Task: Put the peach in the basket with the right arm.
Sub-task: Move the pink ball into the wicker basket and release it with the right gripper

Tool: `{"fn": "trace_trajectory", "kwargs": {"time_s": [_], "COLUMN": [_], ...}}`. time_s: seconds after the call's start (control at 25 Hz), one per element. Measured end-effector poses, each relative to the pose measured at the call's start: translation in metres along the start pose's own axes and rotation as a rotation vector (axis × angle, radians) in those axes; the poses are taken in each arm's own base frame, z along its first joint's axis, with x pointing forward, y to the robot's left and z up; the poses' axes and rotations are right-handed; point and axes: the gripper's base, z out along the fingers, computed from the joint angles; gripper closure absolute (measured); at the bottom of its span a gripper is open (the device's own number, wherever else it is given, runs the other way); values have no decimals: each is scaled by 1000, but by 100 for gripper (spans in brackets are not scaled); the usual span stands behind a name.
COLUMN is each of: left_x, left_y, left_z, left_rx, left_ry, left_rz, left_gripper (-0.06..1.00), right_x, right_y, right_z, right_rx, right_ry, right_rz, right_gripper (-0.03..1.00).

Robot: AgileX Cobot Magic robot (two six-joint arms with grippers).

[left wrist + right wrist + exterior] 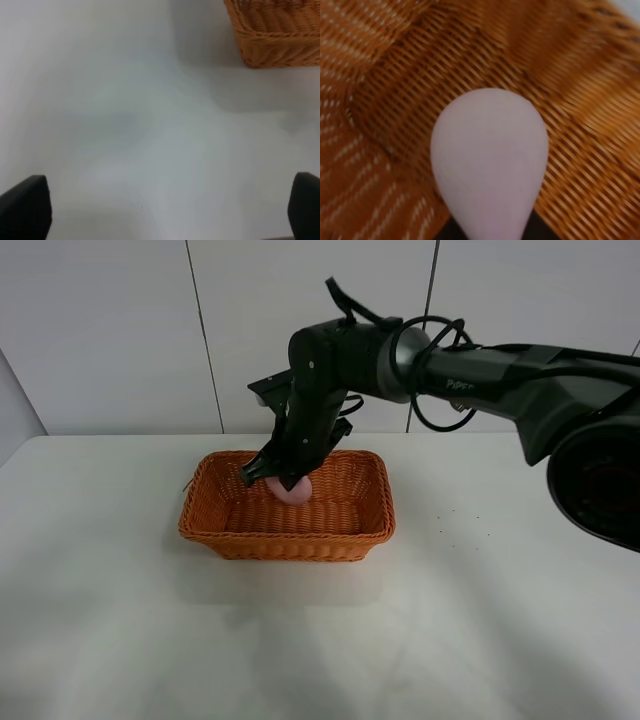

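The orange-brown wicker basket (290, 537) stands on the white table, left of centre. The black right arm (480, 370) reaches in from the right, and its gripper (278, 478) hangs over the basket's inside, shut on the pale pink peach (294, 491). In the right wrist view the peach (490, 160) fills the middle, with the basket's woven floor (395, 75) close beneath it. I cannot tell whether the peach touches the floor. In the left wrist view the left gripper (165, 207) is open over bare table, and a corner of the basket (275, 35) shows further off.
The white table (120, 620) spreads around the basket on all sides. A pale panelled wall (110, 330) rises behind the table's far edge. Black cables (440, 340) loop off the right arm above the basket's far right corner.
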Motion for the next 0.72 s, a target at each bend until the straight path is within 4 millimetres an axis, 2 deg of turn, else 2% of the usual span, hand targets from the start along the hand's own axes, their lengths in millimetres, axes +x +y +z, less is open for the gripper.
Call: {"fn": "trace_trajectory", "kwargs": {"time_s": [0.16,0.24,0.28,0.48,0.6,0.72], "left_x": [0,0,0,0,0,0], "left_y": [0,0,0,0,0,0], "left_z": [0,0,0,0,0,0], "left_rx": [0,0,0,0,0,0], "left_ry": [0,0,0,0,0,0], "left_rz": [0,0,0,0,0,0], "left_gripper": [-4,-4,-4,-4,-4,-4], "right_x": [2,3,3,4,2,-7], "right_y": [0,0,0,0,0,1], "right_z": [27,31,31,31,27,13], "right_rx": [1,1,1,1,1,1], "right_ry": [2,5,5,11,16,12], "right_rz": [8,10,13,34,34,33], "right_gripper": [94,86,80,37,30,28]}}
